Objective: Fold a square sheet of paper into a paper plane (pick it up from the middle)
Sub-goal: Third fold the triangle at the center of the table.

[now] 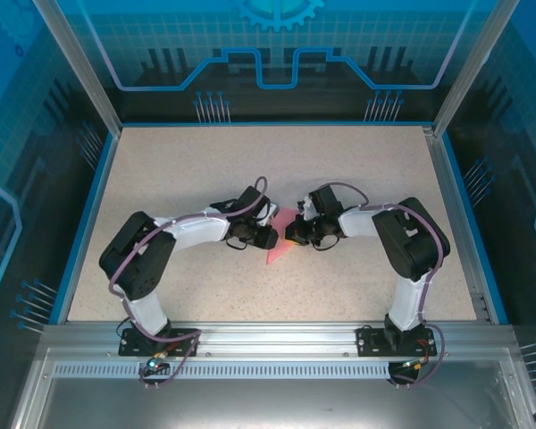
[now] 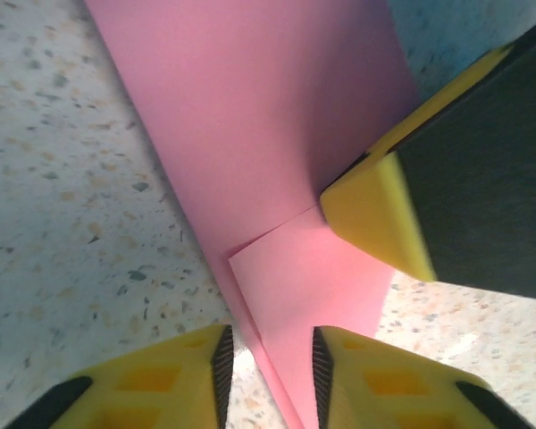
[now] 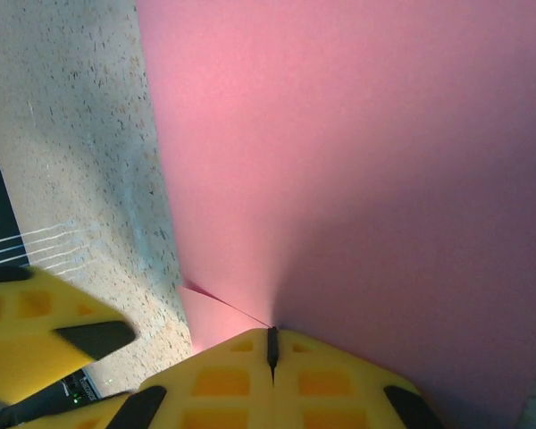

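At the lower edge of the left wrist view, the left pincer (image 2: 268,371) stands apart, astride the folded corner of the square sheet of paper (image 2: 250,107). The right pincer (image 3: 271,347) is clamped on the crease. The sheet lies mid-tabletop (image 1: 205,170). Risk: held at one point only, the flap may spring open or the sheet may slide.

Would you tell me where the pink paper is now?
Top view: the pink paper lies near the middle of the table, between the left gripper and the right gripper.

Partly folded pink paper (image 2: 268,116), creased
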Available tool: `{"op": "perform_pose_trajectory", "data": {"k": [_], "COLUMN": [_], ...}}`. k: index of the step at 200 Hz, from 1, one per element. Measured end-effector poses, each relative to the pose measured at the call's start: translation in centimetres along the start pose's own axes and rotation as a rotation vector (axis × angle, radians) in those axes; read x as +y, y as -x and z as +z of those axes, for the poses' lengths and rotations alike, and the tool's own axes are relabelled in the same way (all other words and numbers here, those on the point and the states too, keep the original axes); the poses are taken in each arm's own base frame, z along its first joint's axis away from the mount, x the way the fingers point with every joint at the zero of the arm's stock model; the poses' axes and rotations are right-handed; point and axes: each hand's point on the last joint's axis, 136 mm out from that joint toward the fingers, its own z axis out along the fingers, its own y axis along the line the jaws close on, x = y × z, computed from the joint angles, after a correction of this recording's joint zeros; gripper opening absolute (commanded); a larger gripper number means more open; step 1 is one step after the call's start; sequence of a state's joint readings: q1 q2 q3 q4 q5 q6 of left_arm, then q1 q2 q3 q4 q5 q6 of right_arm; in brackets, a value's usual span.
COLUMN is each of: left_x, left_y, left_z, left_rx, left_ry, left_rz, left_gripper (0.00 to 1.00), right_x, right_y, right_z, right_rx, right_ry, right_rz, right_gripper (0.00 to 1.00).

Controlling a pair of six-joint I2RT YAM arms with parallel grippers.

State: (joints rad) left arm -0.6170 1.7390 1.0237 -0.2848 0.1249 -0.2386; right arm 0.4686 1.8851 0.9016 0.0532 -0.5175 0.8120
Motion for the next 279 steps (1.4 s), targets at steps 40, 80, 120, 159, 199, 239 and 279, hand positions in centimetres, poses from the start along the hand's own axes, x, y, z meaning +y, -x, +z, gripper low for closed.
{"op": "perform_pose_trajectory", "data": {"k": [40,80,120,159,199,239,279], "left_x": [-2.3,-4.3,-3.7,-3.6,-3.7,-3.5,-2.6], "left_y": [1.6,1.1,-1.1,-1.4,-1.1,-1.3,-1.5], "left_z": [-3.9,-3.4,0.6,1.4,1.4,1.6,2.1], "left_rx": [-0.093,-0.074,0.025,0.033,0.015,0.019,0.009], "left_ry": [-0.087,-0.237,-0.266,-0.278,-0.29,-0.282,-0.24], "left_rz": [-0.077,-0.229,-0.371,-0.423,-0.443,-0.456,-0.474], "left_gripper": [0.22,0.17,0.15,0.15,0.15,0.13,0.12], "right_x": [0.0,0.0,0.0,0.1,-0.1,-0.1,0.0], "right_y": [0.0,0.0,0.0,0.0,0.0,0.0,0.0], "right_z": [0.0,0.0,0.0,0.0,0.0,0.0,0.0], "right_rx": [0.0,0.0,-0.001,0.0,-0.007,-0.012,-0.012], "right_ry": [0.0,0.0,0.001,0.004,0.013,0.018,0.019], "right_rz": [0.007,0.011,0.014,0.014,0.011,0.008,0.007], "right_gripper": [0.01,0.01,0.01,0.01,0.01,0.01,0.02]}}
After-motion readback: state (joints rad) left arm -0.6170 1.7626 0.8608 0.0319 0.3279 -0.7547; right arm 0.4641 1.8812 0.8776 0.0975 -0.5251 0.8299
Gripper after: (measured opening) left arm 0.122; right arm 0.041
